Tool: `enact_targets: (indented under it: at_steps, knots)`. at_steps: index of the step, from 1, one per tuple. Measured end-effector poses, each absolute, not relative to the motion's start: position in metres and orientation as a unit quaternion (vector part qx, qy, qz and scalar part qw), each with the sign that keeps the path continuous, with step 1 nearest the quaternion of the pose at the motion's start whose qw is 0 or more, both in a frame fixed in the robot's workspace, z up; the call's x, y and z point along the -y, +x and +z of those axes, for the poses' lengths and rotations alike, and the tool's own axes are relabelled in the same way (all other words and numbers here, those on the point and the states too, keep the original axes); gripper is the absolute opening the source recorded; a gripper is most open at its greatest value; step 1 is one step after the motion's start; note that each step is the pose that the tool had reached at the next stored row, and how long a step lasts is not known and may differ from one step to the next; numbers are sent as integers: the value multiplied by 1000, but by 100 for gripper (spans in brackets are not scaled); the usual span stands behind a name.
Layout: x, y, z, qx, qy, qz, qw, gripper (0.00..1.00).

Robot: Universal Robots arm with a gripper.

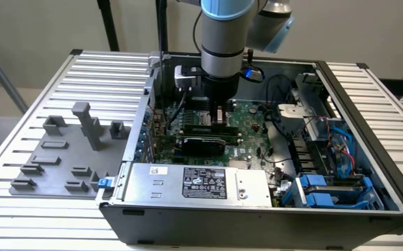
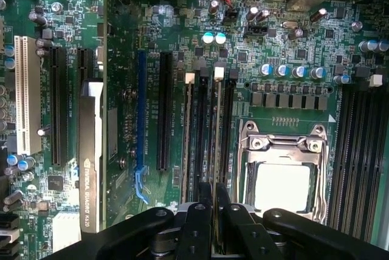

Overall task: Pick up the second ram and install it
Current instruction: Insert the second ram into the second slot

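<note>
In the wrist view my gripper [image 2: 213, 202] has its two black fingers [image 2: 199, 211] drawn close on a thin green stick seen edge-on, the second ram [image 2: 216, 132]. The stick runs along the memory slots [image 2: 203, 126] beside the processor socket [image 2: 282, 181], in line with a white end clip [image 2: 219, 73]. How deep it sits in the slot cannot be told. A neighbouring slot has its own white clip [image 2: 189, 79]. In the exterior view the gripper [image 1: 219, 112] is down inside the open computer case, just above the green motherboard [image 1: 250, 112].
A black graphics card [image 2: 90, 150] [image 1: 201, 144] stands in a slot next to the gripper. The power supply [image 1: 194, 183] and blue drive bays [image 1: 326, 191] fill the case's near side. A grey fixture plate [image 1: 69, 151] lies on the slatted table at the exterior view's left.
</note>
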State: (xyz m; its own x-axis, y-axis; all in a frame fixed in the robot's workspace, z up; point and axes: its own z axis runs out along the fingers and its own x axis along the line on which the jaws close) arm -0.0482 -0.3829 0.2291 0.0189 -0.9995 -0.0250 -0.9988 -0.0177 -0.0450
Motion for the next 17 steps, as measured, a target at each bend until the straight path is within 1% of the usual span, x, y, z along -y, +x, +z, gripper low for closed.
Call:
enact_targets:
  at_steps: [17]
  knots:
    - [383,-48,227,-701,-713,-6,28,14]
